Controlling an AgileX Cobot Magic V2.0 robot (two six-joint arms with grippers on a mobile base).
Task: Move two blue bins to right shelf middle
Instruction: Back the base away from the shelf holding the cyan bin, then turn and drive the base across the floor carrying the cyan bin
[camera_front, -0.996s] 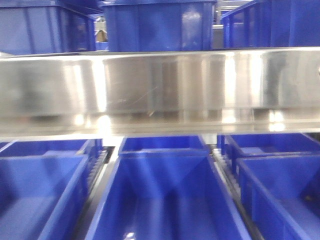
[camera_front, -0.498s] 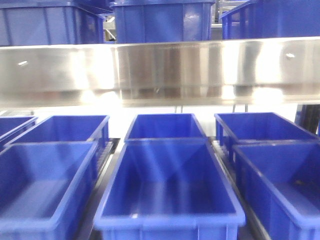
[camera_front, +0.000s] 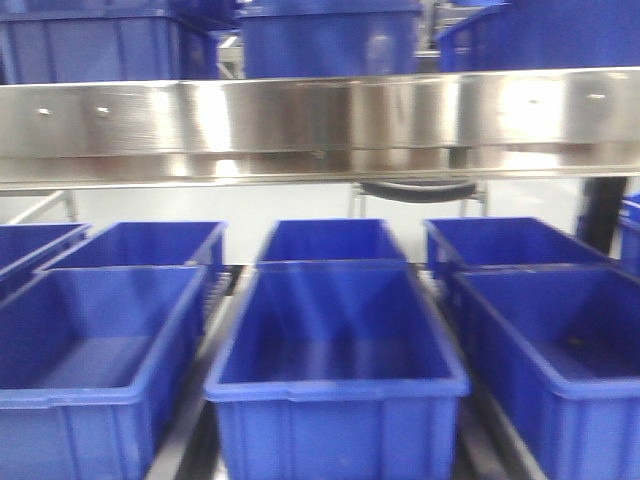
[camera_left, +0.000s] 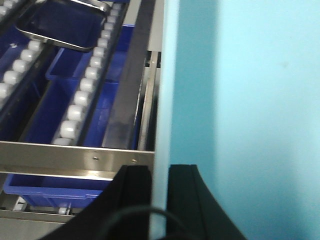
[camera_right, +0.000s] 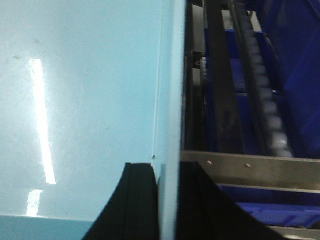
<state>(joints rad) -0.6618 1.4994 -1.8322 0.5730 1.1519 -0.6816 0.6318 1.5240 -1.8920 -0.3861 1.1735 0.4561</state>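
Note:
A pale blue bin fills the wrist views, its smooth inner face (camera_left: 240, 100) on the right in the left wrist view and its face (camera_right: 90, 100) on the left in the right wrist view. My left gripper (camera_left: 160, 167) is shut on one thin side wall of it. My right gripper (camera_right: 168, 165) is shut on the opposite wall. In the front view, several open blue bins sit in rows on the shelf, with one bin (camera_front: 335, 340) dead centre. None of the front-view bins is the held one. Neither gripper shows in the front view.
A steel shelf rail (camera_front: 320, 120) crosses the front view, with more blue bins (camera_front: 330, 40) on the level above. Roller tracks (camera_left: 80, 95) and steel cross rails (camera_left: 75, 157) lie beside the held bin, with blue bins below them. A black chair (camera_front: 415, 190) stands behind the shelf.
The front view has pulled back from the shelf: the steel rail has moved up and shrunk, and the lower row of bins has come fully into view with their front walls showing.

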